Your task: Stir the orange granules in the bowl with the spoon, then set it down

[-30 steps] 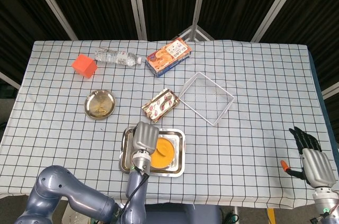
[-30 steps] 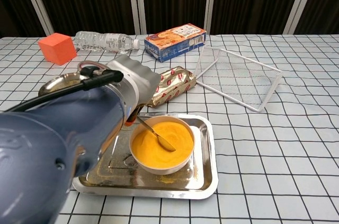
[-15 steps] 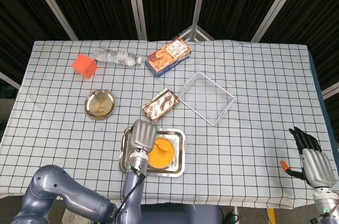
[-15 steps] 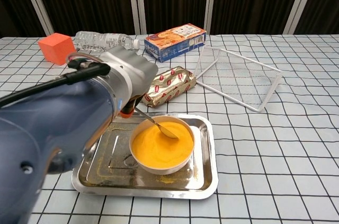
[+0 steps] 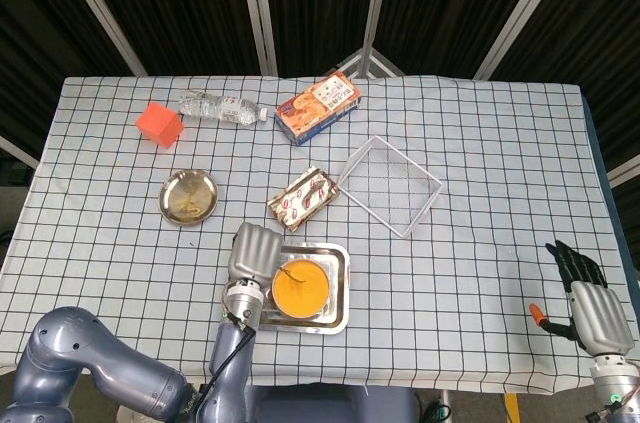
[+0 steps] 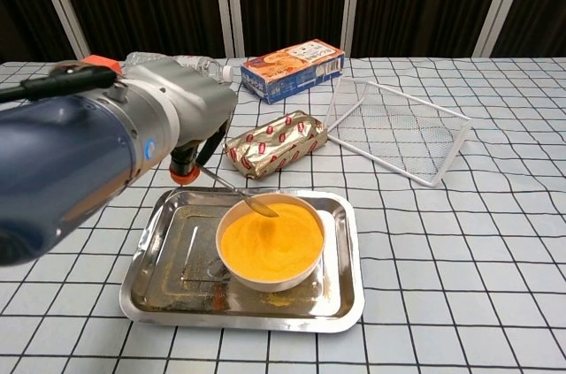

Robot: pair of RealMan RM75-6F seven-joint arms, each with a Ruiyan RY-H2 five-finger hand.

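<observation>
Left hand [image 6: 190,131] pinches the spoon [image 6: 237,194] by the handle end, scoop tip just inside the far left rim of the bowl [image 6: 271,255], barely over the orange granules [image 6: 270,241]; my read is it's angled low so the tip can sweep the surface. Bowl sits inside the steel tray [image 6: 177,250] on the bench [image 5: 480,143], probably to catch spill. Chest view shows the spoon's tilt and the pinch; head view hides both under the hand's back [image 5: 252,255], but only it shows the right hand [image 5: 590,303], fingers spread, empty, parked at the bench's far right edge.
</observation>
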